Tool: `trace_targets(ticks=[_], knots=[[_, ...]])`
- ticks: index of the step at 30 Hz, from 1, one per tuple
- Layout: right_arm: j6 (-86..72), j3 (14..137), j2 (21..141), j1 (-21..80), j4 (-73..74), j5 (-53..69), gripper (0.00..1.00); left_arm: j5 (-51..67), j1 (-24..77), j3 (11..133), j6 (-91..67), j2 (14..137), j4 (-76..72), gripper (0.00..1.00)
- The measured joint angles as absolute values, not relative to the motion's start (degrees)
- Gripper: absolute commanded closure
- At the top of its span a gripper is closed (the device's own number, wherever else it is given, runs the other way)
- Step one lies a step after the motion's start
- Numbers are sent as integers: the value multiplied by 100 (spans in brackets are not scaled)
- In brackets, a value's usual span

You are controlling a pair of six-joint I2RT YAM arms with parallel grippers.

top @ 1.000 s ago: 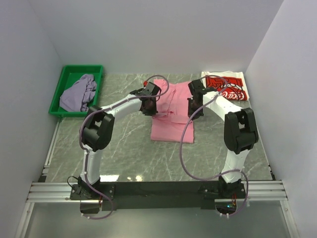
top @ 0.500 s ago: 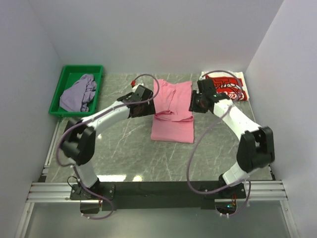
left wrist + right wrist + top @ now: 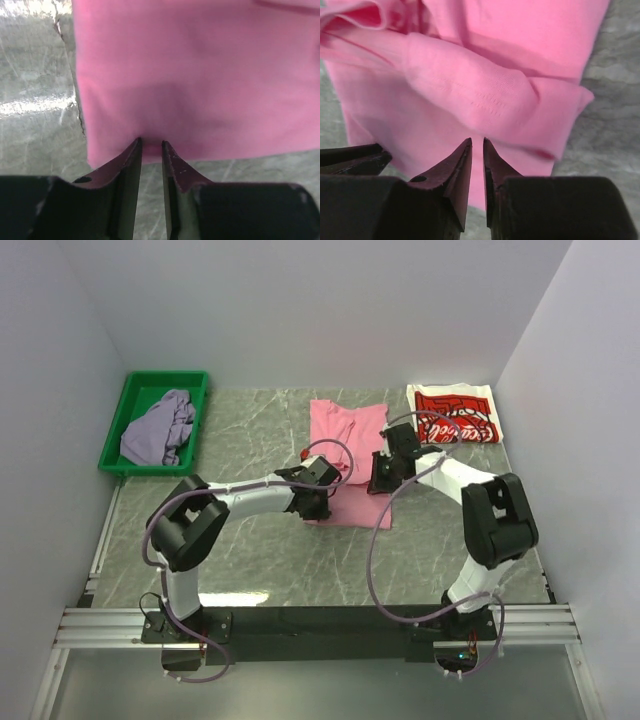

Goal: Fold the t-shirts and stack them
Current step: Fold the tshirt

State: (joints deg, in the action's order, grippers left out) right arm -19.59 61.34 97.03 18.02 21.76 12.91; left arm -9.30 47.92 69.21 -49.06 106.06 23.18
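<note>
From above, a green tray (image 3: pixel 165 382) is seen at the 10 o'clock corner of the marbled surface (image 3: pixel 260 555), and a lavender-grey tee (image 3: pixel 158 428) is bunched inside it. A pink tee (image 3: pixel 350 425) is laid about the middle of the surface, running from 12 o'clock toward 6 o'clock. A white tee with a red Coca-Cola print (image 3: pixel 455 418) is spread flat at the 2 o'clock corner, just apart from the pink one. The tray and these two outer tees are given by the overhead view only; beyond the fingers of either wrist view, nothing but pink cloth and grey surface is shown, save for a black tip of the left pincer in the right one.

What is masked from above by the arms is supplied by the wrist views. The left pincer (image 3: pixel 151 142) is set low at the pink tee's 6 o'clock hem, close to its 7 o'clock corner, where the cloth lies smooth with a faint dimple just ahead of the tips. Its jaws are drawn nearly together, with only a thin slit left between them, and the tips are laid on the hem; whether cloth is nipped in the slit cannot be told.

The right pincer (image 3: pixel 477 141) is placed at the tee's 4 o'clock side, against rumpled, overlapping folds. Its jaws are likewise almost together, tips touching the pink cloth, and a grip cannot be confirmed
</note>
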Motion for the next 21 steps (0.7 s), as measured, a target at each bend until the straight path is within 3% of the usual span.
trace_targets(ticks=[5, 15, 21], knots=[[-1894, 6396, 10368, 1787, 2130, 1315, 78, -832, 4737, 6906, -5019, 10733, 2331, 73], [-2287, 8427, 11592, 1059, 1796, 1444, 73, -735, 4711, 6772, -5078, 10689, 2156, 74], [-2755, 7865, 11030, 926, 921, 2298, 69, -663, 4696, 6713, -5183, 10650, 2141, 74]])
